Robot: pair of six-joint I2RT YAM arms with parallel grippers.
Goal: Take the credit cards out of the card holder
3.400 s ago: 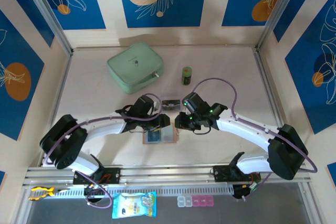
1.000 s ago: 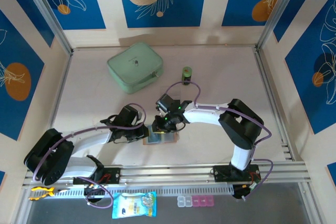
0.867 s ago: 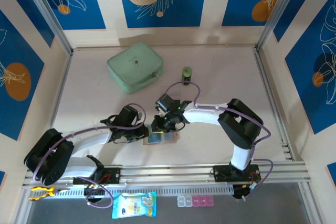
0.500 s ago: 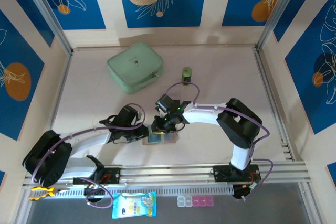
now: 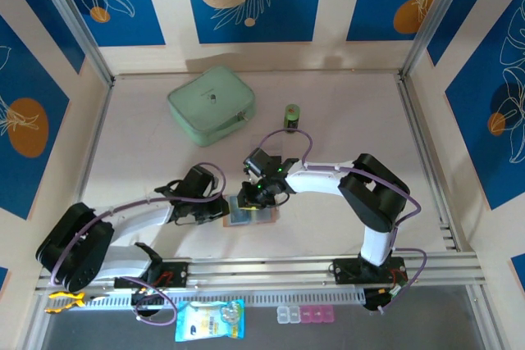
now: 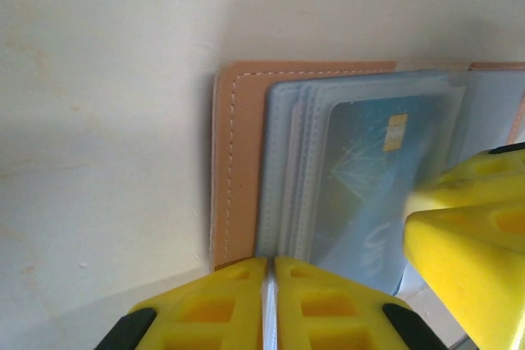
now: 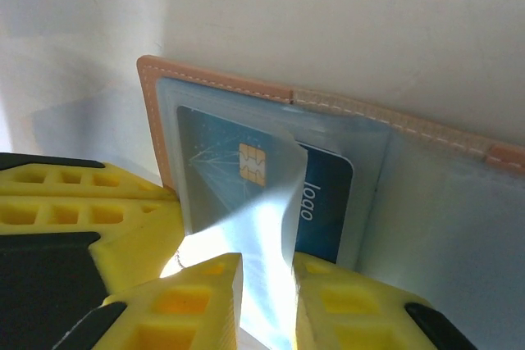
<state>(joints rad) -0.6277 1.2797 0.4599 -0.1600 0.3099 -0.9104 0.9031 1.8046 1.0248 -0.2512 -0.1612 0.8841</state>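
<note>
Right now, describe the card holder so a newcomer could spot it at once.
On the pale table, look toward the near edge, where the left gripper and right gripper meet. The card holder lies open there, flat tan leather with clear pockets over a blue card. The mint-green zip case and small green cylinder behind it are bulkier and neither is brown.

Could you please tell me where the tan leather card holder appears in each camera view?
Top external: the tan leather bifold card holder lies just below centre.
Left wrist: the holder spans centre to right edge.
Right wrist: the holder runs across the middle.
Shared landmark: the blue plastic card with a gold chip.
</note>
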